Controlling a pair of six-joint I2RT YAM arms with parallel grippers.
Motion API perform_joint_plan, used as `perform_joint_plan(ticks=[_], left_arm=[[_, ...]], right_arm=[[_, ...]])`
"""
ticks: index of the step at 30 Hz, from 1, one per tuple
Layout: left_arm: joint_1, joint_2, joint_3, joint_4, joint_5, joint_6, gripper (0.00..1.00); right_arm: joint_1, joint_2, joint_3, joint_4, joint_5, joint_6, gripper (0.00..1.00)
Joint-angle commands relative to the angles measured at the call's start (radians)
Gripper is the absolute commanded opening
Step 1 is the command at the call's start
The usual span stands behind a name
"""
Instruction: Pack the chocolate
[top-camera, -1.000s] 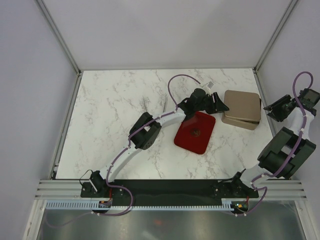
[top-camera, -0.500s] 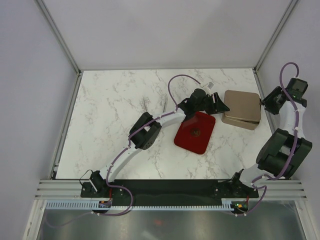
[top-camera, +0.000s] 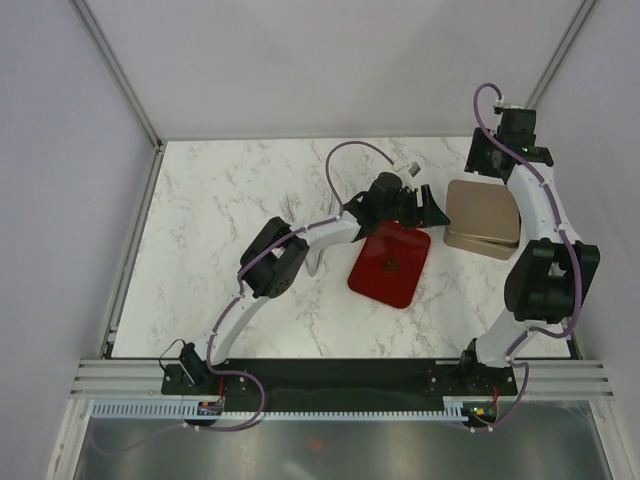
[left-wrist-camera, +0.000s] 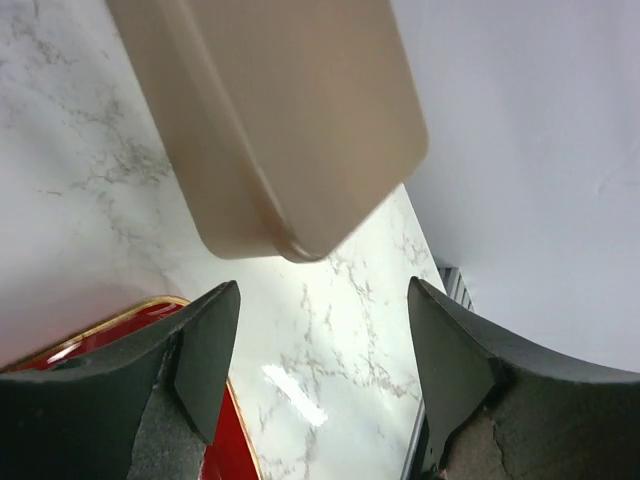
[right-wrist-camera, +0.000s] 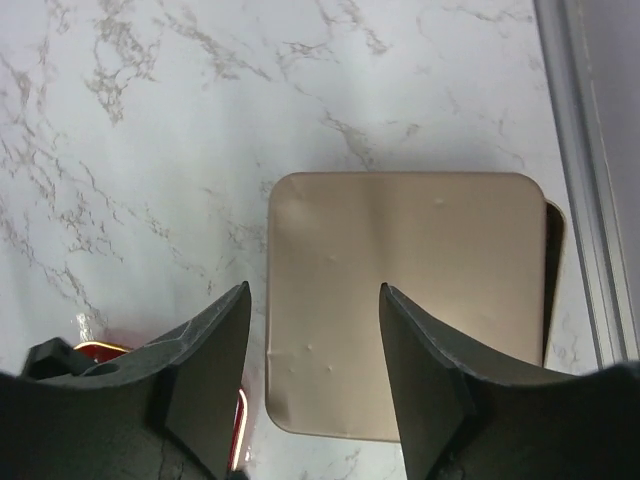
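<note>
One red tray | one round emblem on it | one gold tin | left gripper, right gripper: both spread, empty

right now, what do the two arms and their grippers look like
Both arms match: the left arm and the right arm have white links joined by bulky black joint housings. A thin purple cable loops along each. The left gripper and the right gripper each carry two matte black, wedge-shaped fingers. No markings are readable.
</note>
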Motion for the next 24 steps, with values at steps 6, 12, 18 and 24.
perform_joint_plan(ticks=[6,12,18,24], left_arm=[[0.018,-0.355,-0.194,-0.012,0.004,0.227,0.77],[0.018,-0.616,-0.486,-0.058,-0.085,0.292,0.78],[0.017,-0.902,-0.752,-0.106,-0.190,0.280,0.79],[0.017,-1.104,-0.768,-0.366,-0.312,0.378,0.81]], right_arm=[[0.055,0.134,0.130,0.002,-0.029,-0.199,0.72],[0.179,0.203,0.164,-0.061,0.150,-0.356,0.74],[0.265,0.217,0.163,-0.073,0.363,-0.283,0.71],[0.287,0.227,0.104,-0.070,0.452,-0.214,0.70]])
